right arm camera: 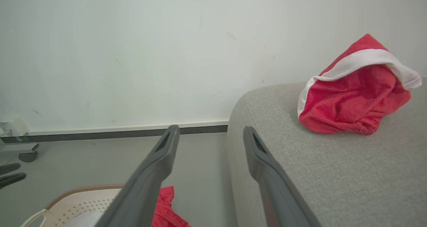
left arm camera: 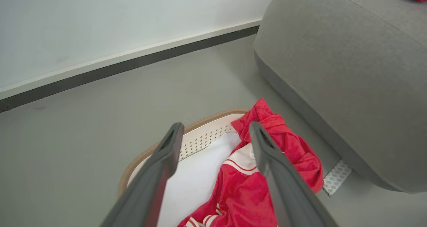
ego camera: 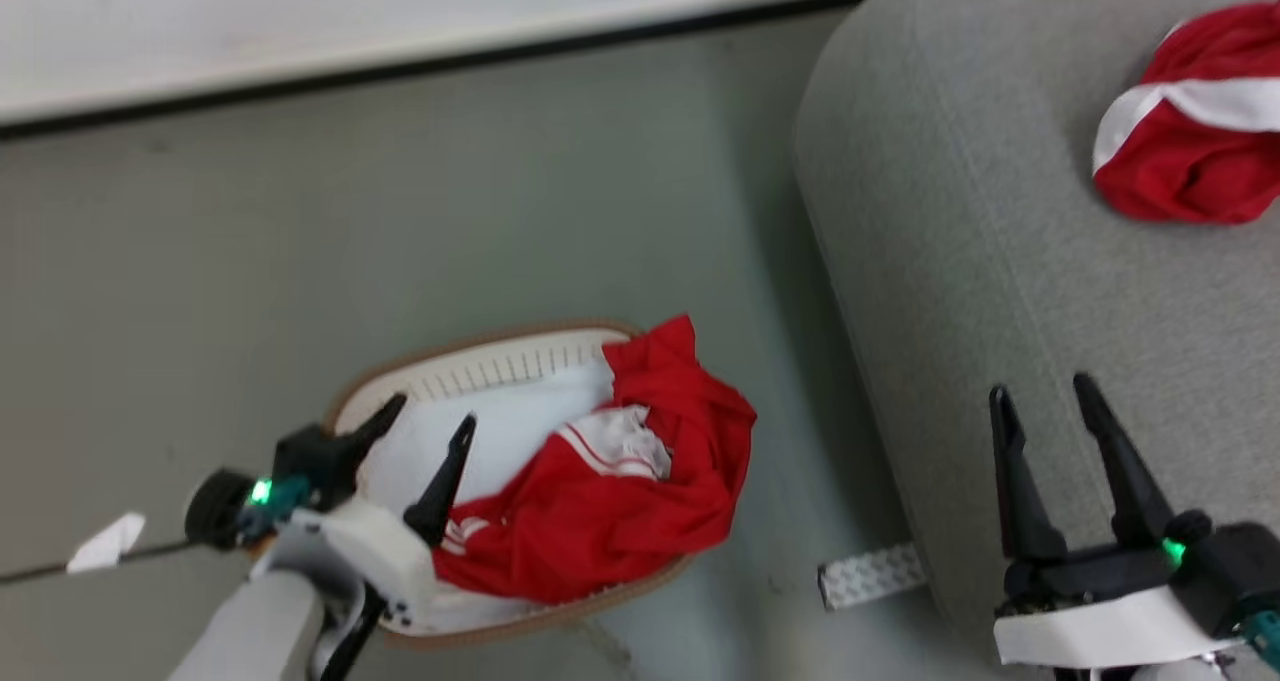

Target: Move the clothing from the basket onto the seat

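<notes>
1. Done by the look of things: one bright red soft garment with a white band (ego camera: 1190,131), lying on the big grey fabric seat (ego camera: 1000,261), far ahead of the right gripper (ego camera: 1042,387) and a bit to its right.
2. Left to do: a bright red soft garment with white stripes (ego camera: 600,501), sitting in the oval cream plastic basket with a brown rim (ego camera: 480,353), just to the right of the left gripper (ego camera: 434,411). One end spills over the rim on the side away from that gripper.
3. Left gripper: two dark fingers spread apart, holding nothing. Hangs over the near end of the basket, above the white pad (ego camera: 500,431) beside the red cloth. Not touching the cloth, as far as can be told.
4. Right gripper: fingers apart too, and empty. Sits over the front edge of the seat, well away from the basket.
5. About halfway, as a guess. Next job, most likely: reach down and right from the left gripper, pinch the striped garment, lift, carry over to the seat.
</notes>
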You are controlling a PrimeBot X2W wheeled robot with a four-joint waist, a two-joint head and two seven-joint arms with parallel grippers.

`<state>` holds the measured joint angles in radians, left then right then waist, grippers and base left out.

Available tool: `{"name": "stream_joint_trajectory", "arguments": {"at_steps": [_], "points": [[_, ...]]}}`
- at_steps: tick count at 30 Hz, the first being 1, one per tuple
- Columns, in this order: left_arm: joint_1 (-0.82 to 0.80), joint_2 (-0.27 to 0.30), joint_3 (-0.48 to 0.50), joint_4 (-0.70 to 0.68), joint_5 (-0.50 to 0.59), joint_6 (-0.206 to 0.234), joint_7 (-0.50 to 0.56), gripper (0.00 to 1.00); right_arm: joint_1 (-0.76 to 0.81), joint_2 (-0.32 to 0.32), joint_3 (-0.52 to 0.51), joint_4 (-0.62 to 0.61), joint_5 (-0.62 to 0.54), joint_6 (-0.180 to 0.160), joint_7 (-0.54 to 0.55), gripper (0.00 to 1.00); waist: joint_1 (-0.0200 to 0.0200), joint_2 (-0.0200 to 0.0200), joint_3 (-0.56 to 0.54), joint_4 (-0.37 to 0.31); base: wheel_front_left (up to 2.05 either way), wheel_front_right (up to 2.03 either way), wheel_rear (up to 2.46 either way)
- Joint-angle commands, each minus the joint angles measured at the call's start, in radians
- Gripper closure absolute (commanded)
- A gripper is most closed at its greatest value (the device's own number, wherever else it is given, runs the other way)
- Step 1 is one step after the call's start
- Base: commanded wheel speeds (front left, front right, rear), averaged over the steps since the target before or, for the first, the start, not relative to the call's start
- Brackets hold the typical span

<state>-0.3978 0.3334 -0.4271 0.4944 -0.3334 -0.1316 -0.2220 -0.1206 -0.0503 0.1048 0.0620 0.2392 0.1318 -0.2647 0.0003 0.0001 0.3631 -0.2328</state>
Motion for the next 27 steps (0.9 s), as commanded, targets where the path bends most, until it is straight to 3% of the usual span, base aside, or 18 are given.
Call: {"name": "stream_joint_trajectory", "arguments": {"at_steps": [1, 11, 19, 27], "points": [[-0.064, 0.009, -0.031, 0.027, -0.011, 0.002, 0.008, 0.0, -0.035, 0.0, -0.003, -0.022, 0.006, -0.002, 0.001, 0.0, -0.0003, -0.0001, 0.162, -0.023, 0.0, 0.0, 0.0], [-0.364, -0.03, -0.278, 0.273, -0.068, 0.002, 0.155, 0.0, -0.124, -0.001, -0.037, -0.149, 0.024, -0.002, 0.001, 0.0, -0.0003, -0.0001, 0.4, 0.028, 0.0, 0.0, 0.0], [-0.465, -0.052, -0.435, 0.354, -0.176, 0.002, 0.212, 0.0, -0.151, -0.001, -0.056, -0.192, 0.021, -0.002, 0.001, 0.0, -0.0003, -0.0001, 0.475, 0.063, 0.0, 0.0, 0.0], [-0.516, -0.021, -0.56, 0.374, -0.278, 0.002, 0.221, 0.0, -0.16, -0.001, -0.089, -0.22, 0.009, -0.002, 0.001, 0.0, -0.0003, -0.0001, 0.532, 0.074, 0.0, 0.0, 0.0]]}}
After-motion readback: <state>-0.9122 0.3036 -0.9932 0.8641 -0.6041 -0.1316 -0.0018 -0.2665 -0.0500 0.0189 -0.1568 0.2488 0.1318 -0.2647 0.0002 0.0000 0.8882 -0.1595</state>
